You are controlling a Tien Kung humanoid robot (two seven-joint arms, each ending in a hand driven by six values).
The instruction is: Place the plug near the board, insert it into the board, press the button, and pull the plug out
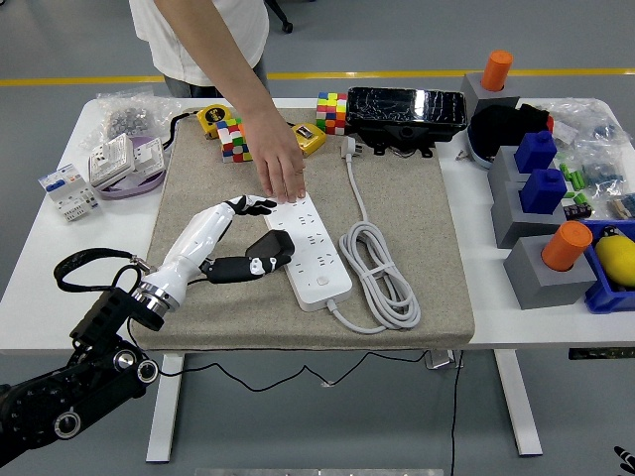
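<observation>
A white power strip (316, 248) lies lengthwise on the beige mat (417, 228). A black plug (271, 245) with a short black lead is plugged into the strip, overhanging its left edge. My left hand (250, 205) hovers just left of the strip's far end, above the plug, with its fingers spread and nothing in them. The white forearm (189, 248) runs down to the lower left. A person's hand (282, 169) presses flat on the strip's far end. The strip's round button (321, 282) sits uncovered near its near end.
The strip's own white cord (382, 278) is coiled to its right, and its white plug (348, 147) lies at the mat's far edge. Colour cubes (234, 139), a yellow tape measure (212, 119) and a black case (407, 107) line the back. Grey blocks (536, 263) stand at right.
</observation>
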